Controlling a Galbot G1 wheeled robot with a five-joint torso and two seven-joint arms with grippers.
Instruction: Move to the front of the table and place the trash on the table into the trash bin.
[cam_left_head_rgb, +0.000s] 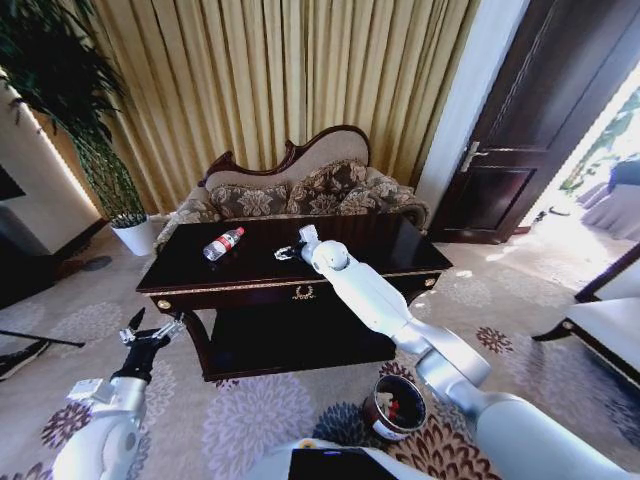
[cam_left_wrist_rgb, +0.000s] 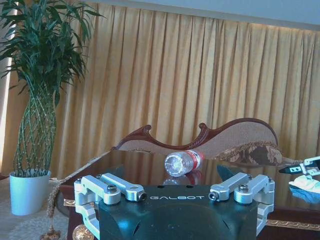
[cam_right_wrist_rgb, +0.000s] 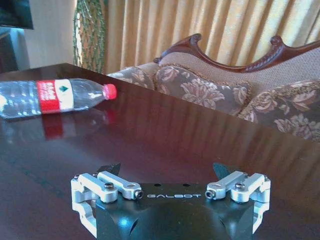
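We have our right gripper (cam_left_head_rgb: 290, 250) reached out low over the long dark glossy wooden table with gold trim (cam_left_head_rgb: 400, 262), its fingers spread wide and holding nothing. In the left wrist view a small white crumpled scrap (cam_left_wrist_rgb: 306, 183) lies just at its tips. We judge the arm is stretched this far because the scrap sits mid-table, at roughly twelve o'clock from our base.

The small clear plastic bottle with a red label and red cap (cam_left_head_rgb: 222, 243) lies on its side on the tabletop, at about ten o'clock from the right gripper and apart from it, untouched.

Our left gripper (cam_left_head_rgb: 152, 331) hangs off the table's left end, at about nine o'clock from the gold emblem, its fingers also spread wide and empty; we take it to be waiting clear of the working arm.

The small round dark brown trash bin (cam_left_head_rgb: 378, 414) stands on the patterned carpet just before our base, beneath the right arm. Its reddish inside already holds a few small pieces we cannot identify.
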